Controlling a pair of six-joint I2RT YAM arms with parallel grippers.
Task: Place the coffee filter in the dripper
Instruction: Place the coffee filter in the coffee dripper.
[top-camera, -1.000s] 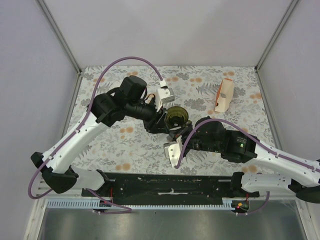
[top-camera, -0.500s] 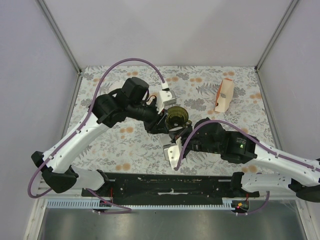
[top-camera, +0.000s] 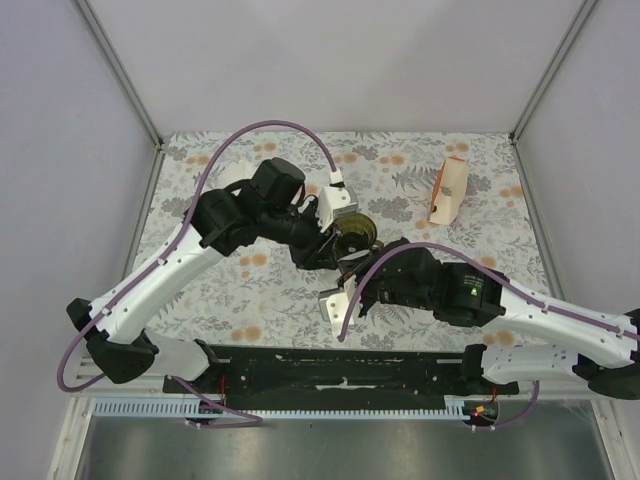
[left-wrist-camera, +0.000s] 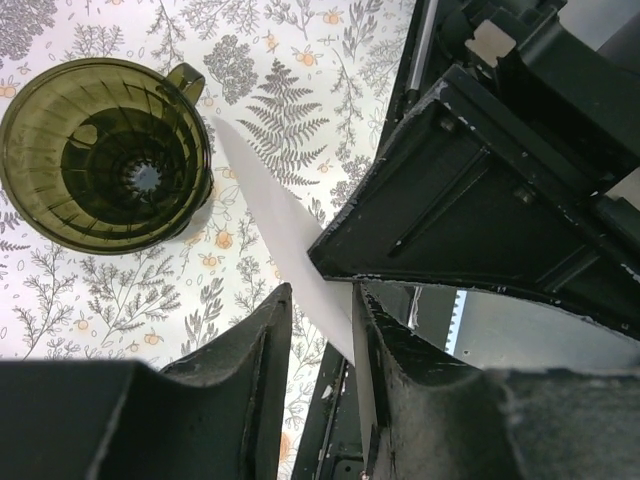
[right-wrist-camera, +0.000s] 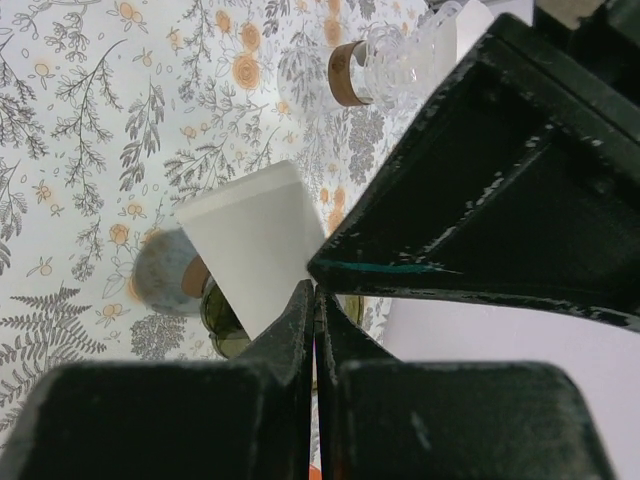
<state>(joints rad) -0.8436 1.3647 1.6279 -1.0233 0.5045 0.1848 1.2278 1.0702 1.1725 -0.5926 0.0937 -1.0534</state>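
Observation:
The coffee filter (left-wrist-camera: 270, 215) is a flat white paper sheet held in the air just in front of the dripper (left-wrist-camera: 105, 155), an olive-green translucent funnel standing on the floral cloth. My right gripper (right-wrist-camera: 313, 290) is shut on one edge of the filter (right-wrist-camera: 250, 240). My left gripper (left-wrist-camera: 322, 292) is open around the filter's other end, with the paper lying against its right finger. In the top view both grippers meet just in front of the dripper (top-camera: 355, 230), left gripper (top-camera: 338, 254), right gripper (top-camera: 354, 268).
A long peach packet (top-camera: 447, 190) lies at the back right of the floral cloth (top-camera: 250, 300). A clear glass jar with a brown band (right-wrist-camera: 350, 72) and a clear glass carafe (right-wrist-camera: 410, 50) stand further back in the right wrist view. The black front rail (top-camera: 330, 368) runs along the near edge.
Both grippers have stayed close together in front of the dripper. The right gripper barely moved with the filter, and the left arm shifted a little right, now partly covering the dripper.

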